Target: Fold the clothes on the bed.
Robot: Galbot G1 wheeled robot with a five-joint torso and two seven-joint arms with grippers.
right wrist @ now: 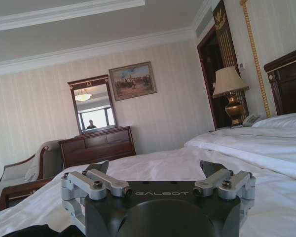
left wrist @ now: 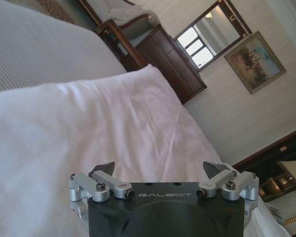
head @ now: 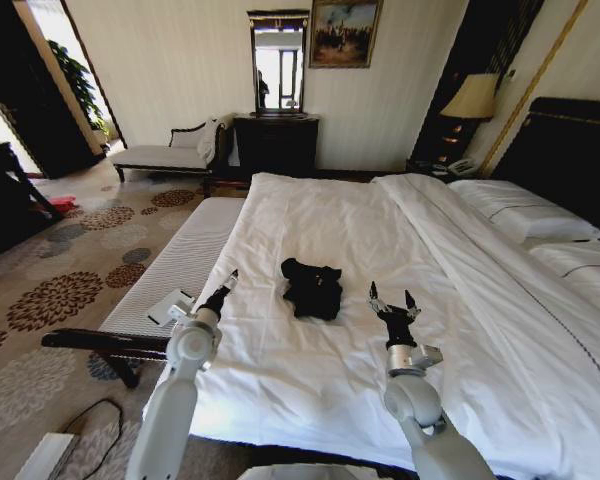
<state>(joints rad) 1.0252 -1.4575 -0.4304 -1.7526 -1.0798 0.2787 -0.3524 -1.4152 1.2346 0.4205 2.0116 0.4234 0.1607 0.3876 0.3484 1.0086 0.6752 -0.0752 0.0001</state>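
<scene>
The clothes [head: 311,288], a black T-shirt, lie in a crumpled heap near the middle of the bed [head: 330,385] on its white duvet. My left gripper [head: 226,284] hovers just left of the heap, apart from it. In the left wrist view the left gripper [left wrist: 160,170] is open over bare white duvet. My right gripper [head: 393,300] stands just right of the heap, fingers spread and empty. The right wrist view shows the right gripper [right wrist: 155,168] open, and a bit of the black clothes [right wrist: 29,231] at the frame's corner.
A pale padded bench [head: 175,265] runs along the bed's left side. Pillows [head: 525,210] and a dark headboard [head: 570,150] are at the right. A chaise [head: 165,155], dresser [head: 275,140] and lamp [head: 472,98] stand by the far wall. A cable [head: 90,420] lies on the carpet.
</scene>
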